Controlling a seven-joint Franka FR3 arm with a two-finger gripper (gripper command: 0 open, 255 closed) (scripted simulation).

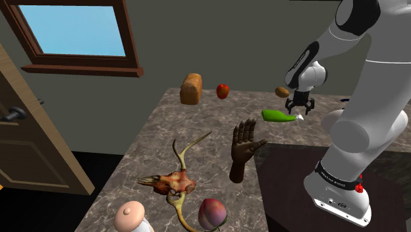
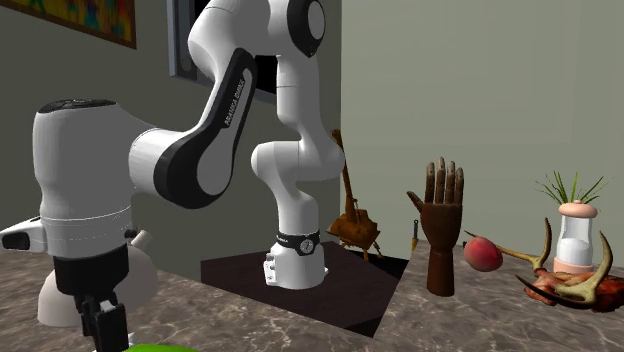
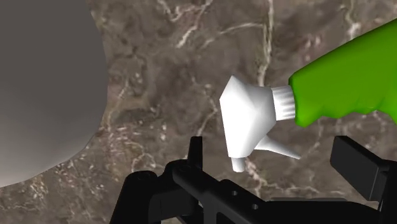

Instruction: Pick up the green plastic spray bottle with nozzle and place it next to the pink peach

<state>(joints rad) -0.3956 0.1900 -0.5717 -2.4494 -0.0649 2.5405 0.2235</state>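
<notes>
The green spray bottle (image 1: 279, 116) lies on its side on the marble counter (image 1: 164, 132), its white nozzle (image 1: 300, 118) towards the arm. In the wrist view the green body (image 3: 347, 76) and white nozzle (image 3: 251, 118) lie just beyond my gripper (image 3: 277, 162). My gripper (image 1: 300, 107) hovers over the nozzle end, open, with the fingers (image 3: 359, 167) apart and touching nothing. The pink peach (image 1: 213, 213) rests at the counter's near end, far from the bottle. In the second exterior view it is the peach (image 2: 483, 253) beside the wooden hand, and my gripper (image 2: 104, 332) hangs low at the left.
A wooden hand (image 1: 244, 150) stands between bottle and peach. An antlered skull (image 1: 174, 179) and a pink-capped bottle (image 1: 130, 216) lie near the peach. A bread loaf (image 1: 191, 88) and a red apple (image 1: 223, 91) sit at the back. A grey rounded object (image 3: 44, 83) is beside the gripper.
</notes>
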